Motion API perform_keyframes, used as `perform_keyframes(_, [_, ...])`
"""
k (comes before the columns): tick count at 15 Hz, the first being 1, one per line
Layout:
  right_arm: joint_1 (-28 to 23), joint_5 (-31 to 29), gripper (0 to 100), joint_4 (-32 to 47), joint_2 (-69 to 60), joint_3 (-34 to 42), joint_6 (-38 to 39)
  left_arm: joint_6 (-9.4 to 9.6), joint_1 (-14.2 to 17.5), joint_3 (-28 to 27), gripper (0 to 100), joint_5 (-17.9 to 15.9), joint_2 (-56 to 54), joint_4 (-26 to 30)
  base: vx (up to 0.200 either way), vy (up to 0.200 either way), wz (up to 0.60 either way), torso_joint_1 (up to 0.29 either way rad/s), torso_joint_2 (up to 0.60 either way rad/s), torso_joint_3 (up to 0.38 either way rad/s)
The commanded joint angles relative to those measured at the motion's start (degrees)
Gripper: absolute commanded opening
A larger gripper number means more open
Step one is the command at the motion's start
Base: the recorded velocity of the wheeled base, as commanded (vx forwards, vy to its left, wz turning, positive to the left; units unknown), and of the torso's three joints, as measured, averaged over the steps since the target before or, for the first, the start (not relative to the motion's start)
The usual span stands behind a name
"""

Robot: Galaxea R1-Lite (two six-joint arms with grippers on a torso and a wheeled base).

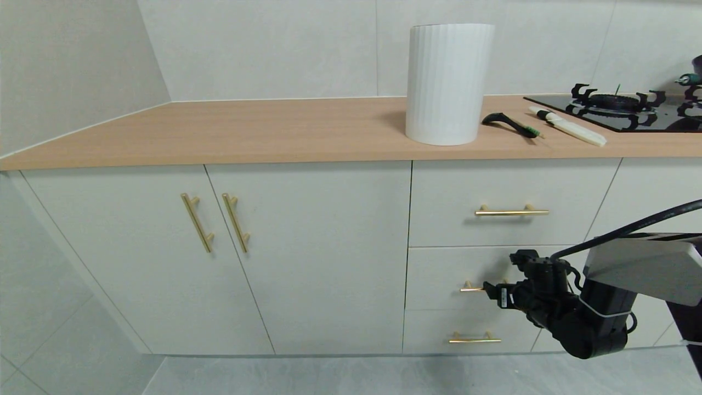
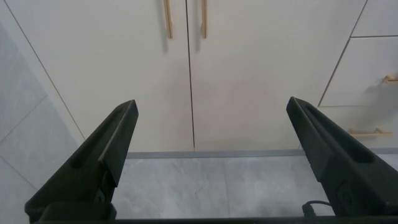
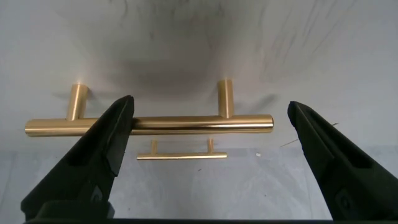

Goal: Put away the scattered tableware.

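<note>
While tableware waits on top, step: looks like getting a drawer open for it.
Tableware: black curved-handled utensil with green tip (image 1: 510, 124) and long white-handled utensil (image 1: 570, 127), side by side on the wooden countertop (image 1: 247, 129), just beside the white ribbed cylinder (image 1: 448, 82).
Right gripper (image 3: 209, 109): pincer wide, empty, right at the middle drawer's brass bar handle (image 3: 149, 124), which is not gripped.
Left gripper (image 2: 211, 109): pincer wide, empty, low, facing the cupboard doors (image 2: 249, 74).
Next: the gap runs along the bar, so probably roll the wrist, close on it, pull straight out.

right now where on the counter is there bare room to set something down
The countertop is bare from the left wall corner to the white canister. Right of the canister it is crowded: a black-handled utensil and a white utensil lie beside the hob.
</note>
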Motion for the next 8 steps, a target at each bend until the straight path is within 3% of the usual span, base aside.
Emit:
perform_keyframes(1, [0.04, -0.02, 100, 0.83, 0.51, 0.66, -0.73, -0.01, 0.01, 0.07, 100, 0.00, 0.02, 0.01, 0.000, 0.000, 0.00, 0.000, 0.00, 0.000])
perform_keyframes(8, [0.48, -0.02, 100, 1.36, -0.46, 4.96, -2.93, -0.01, 0.01, -0.01, 100, 0.00, 0.02, 0.01, 0.000, 0.000, 0.00, 0.000, 0.00, 0.000])
